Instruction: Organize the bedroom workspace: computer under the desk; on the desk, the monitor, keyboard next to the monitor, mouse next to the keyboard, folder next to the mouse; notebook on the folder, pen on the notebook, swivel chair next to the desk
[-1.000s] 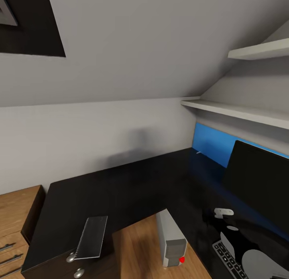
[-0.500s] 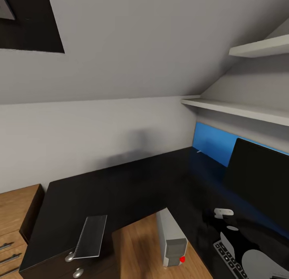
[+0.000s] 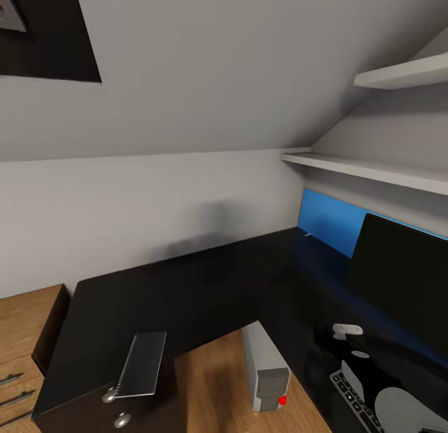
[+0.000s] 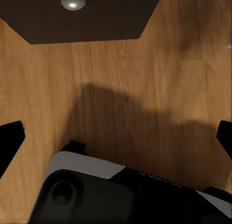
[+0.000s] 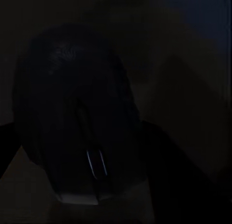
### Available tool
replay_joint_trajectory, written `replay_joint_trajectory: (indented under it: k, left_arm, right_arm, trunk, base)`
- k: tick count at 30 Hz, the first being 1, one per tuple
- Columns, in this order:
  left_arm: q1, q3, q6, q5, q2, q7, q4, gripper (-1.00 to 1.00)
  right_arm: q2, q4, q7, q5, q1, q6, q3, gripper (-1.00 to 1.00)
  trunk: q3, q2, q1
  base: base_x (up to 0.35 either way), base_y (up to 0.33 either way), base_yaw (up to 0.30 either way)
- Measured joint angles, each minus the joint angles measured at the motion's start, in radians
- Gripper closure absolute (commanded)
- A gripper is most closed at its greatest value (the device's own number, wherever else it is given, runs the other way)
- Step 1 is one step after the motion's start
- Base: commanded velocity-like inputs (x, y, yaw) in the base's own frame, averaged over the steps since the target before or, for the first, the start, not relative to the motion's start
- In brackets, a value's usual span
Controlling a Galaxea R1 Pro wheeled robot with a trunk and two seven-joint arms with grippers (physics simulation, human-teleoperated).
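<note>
The black L-shaped desk (image 3: 205,284) fills the middle of the head view. The monitor (image 3: 401,284) stands on its right wing, and the keyboard (image 3: 354,400) lies in front of it. The grey computer (image 3: 266,371) stands on the floor in the desk's inner corner. A grey notebook (image 3: 143,364) lies near the desk's left end, and a thin white pen (image 3: 308,236) lies far back. My right gripper (image 3: 358,358) hangs over the desk by the keyboard, with the black mouse (image 5: 79,118) between its dark fingers; contact is too dark to judge. My left gripper (image 4: 118,137) is open over the wooden floor.
A blue panel (image 3: 326,224) runs along the wall behind the monitor. Two white shelves (image 3: 373,168) jut out above it under the sloping ceiling. Light wooden cabinets (image 3: 25,333) stand left of the desk's drawers with silver knobs (image 3: 111,394). My base (image 4: 121,195) shows below the left gripper.
The head view has shifted a little. The things on the desk and both arms have kept their places.
</note>
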Motion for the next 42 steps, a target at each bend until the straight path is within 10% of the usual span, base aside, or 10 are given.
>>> replay_joint_trajectory:
  k: [38,39,42]
  left_arm:
    - [0.0,0.001,0.0,0.001,0.001,0.003,0.005,-1.0]
    - [0.0,0.001,0.0,0.001,0.001,0.003,0.005,-1.0]
    - [0.0,0.001,0.0,0.002,0.001,0.0,0.005,-1.0]
  right_arm:
    - [0.001,0.0,-0.006,0.0,0.0,-0.001,0.0,1.0]
    - [0.001,0.0,-0.006,0.0,0.0,-0.001,0.0,-1.0]
    - [0.001,0.0,-0.006,-0.003,0.0,-0.001,0.0,-1.0]
  trunk:
    - [0.0,0.0,0.0]
    - [0.0,0.0,0.0]
    - [0.0,0.0,0.0]
  base:
    - [-0.021,0.0,0.0]
    - [0.0,0.0,0.0]
    - [0.0,0.0,0.0]
